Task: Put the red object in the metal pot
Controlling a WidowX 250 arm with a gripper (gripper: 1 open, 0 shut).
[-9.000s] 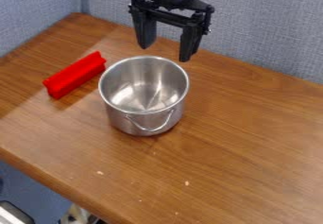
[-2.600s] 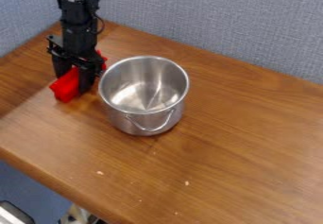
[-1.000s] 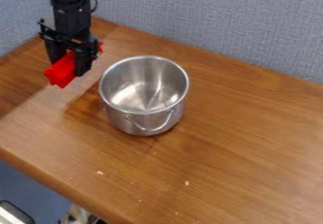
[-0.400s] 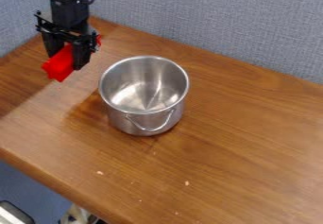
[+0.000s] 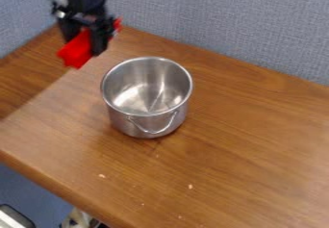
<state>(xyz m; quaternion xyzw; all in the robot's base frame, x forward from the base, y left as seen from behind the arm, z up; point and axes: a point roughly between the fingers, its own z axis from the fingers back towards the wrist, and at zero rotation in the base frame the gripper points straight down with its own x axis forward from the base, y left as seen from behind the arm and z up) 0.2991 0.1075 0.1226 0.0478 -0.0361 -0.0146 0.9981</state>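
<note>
Red and matte, the red object [image 5: 77, 51] is a plain block hanging in the air, clear of the wood, up and to the left of the metal pot [image 5: 146, 96]. I can see it pinched in the jaws of the gripper [image 5: 87, 41], which are held apart by the block's width across its middle, so it lies roughly level with an end sticking out on either side. The black gripper points straight down, which I judge suits lowering the block into the pot's open mouth. The pot stands upright near the middle of the brown wooden counter [image 5: 244, 145], shiny steel, empty inside, its thin wire handle folded down against the near wall. The block is not yet over the rim; I reckon it must travel right and toward the camera first. Behind the counter is a grey-blue fabric wall [image 5: 244, 20]. I can read no brand, label or writing anywhere.
</note>
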